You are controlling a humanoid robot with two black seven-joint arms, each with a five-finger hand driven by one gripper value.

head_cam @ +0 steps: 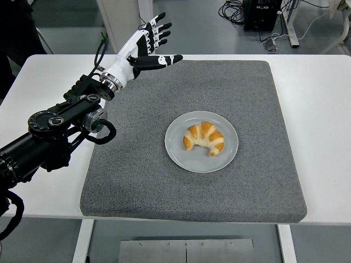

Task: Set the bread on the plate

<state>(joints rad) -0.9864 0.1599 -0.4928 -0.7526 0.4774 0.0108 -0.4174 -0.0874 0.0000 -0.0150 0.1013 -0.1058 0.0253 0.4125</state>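
Note:
A golden croissant (204, 138) lies on a round white plate (180, 152) near the middle of the grey mat. My left hand (151, 46) is raised high over the mat's far left corner, well away from the plate. Its white and black fingers (159, 28) are spread and hold nothing. The right arm is out of the picture.
The grey mat (258, 181) covers most of the white table (321, 104). My black left arm (55, 131) lies over the table's left side. Cables and furniture legs show on the floor behind the table.

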